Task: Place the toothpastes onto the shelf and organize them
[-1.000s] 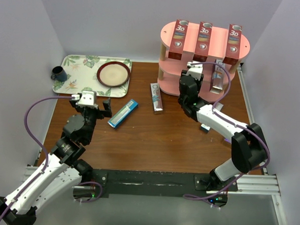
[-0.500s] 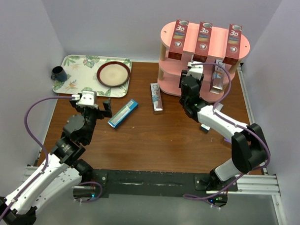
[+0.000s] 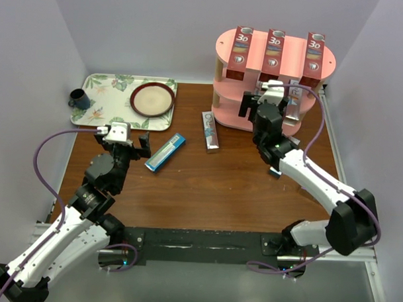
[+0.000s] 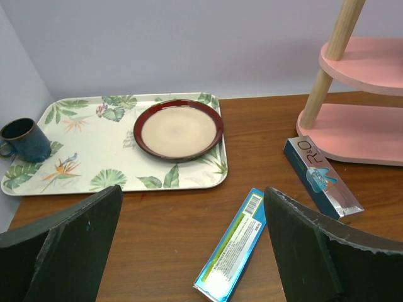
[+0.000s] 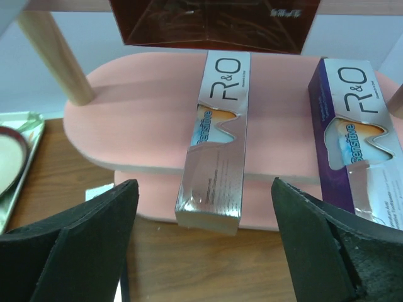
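Note:
The pink shelf (image 3: 222,48) stands at the back right, with three red "3D" toothpastes (image 3: 274,55) lying flat on its top board. On the middle board (image 5: 138,107) a silver toothpaste carton (image 5: 217,138) lies with its near end overhanging the edge. A purple one (image 5: 349,138) sits just right of it. My right gripper (image 3: 264,101) is open, its fingers standing apart on either side of the silver carton's end. My left gripper (image 3: 121,145) hangs open above a teal carton (image 4: 242,245) on the table. A silver-blue carton (image 3: 210,131) lies near the shelf foot.
A floral tray (image 3: 107,111) at the back left holds a red-rimmed plate (image 3: 152,99) and a dark blue cup (image 3: 79,98). A wooden shelf post (image 4: 327,63) rises close to the silver-blue carton. Another carton end (image 3: 275,171) shows under my right arm.
My right gripper has opened and let go of the silver carton, which now rests on the middle board. That arm has shifted a little right. The left arm has not moved.

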